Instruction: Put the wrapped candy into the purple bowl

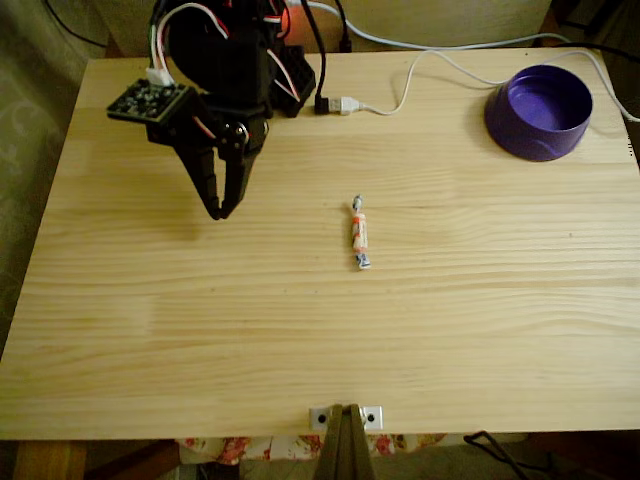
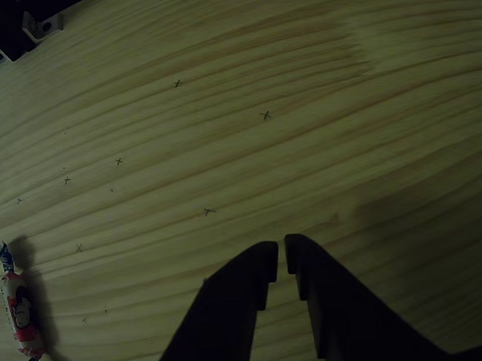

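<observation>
The black arm bends down and its gripper (image 1: 216,210) points at the table, fingers (image 2: 257,264) almost together, holding nothing.

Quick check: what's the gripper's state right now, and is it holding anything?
Gripper: closed, holding nothing; the wrapped candy lies apart from it on the table.

No text, brand or number can be read. The only signs are small pencilled crosses on the pale pine-wood tabletop (image 2: 317,81), scattered to the right of the white, orange-marked wrapped candy (image 2: 19,314), whose wrapper print is too blurred to read.
</observation>
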Tool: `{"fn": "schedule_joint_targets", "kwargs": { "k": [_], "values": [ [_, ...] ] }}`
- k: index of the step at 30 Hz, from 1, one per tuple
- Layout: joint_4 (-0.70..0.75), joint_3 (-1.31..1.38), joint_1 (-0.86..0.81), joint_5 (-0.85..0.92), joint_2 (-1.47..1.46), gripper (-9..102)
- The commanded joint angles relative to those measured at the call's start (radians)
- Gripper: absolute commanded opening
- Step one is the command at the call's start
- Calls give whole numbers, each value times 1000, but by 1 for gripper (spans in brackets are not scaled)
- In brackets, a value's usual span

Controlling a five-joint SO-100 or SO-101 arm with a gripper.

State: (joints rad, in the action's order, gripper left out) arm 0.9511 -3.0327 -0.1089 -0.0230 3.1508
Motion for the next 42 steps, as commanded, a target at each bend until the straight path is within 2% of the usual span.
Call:
{"fn": "schedule_joint_targets", "kwargs": {
  "k": [1, 14, 21, 27, 36, 42],
  "values": [
    [-29, 18, 18, 6, 6, 1],
    [-29, 20, 52, 38, 6, 1],
    [-23, 153, 144, -40, -58, 1],
    [-20, 221, 166, -18, -138, 1],
    [104, 712, 276, -276, -630, 1],
    [133, 870, 413, -385, -804, 1]
  ]
}}
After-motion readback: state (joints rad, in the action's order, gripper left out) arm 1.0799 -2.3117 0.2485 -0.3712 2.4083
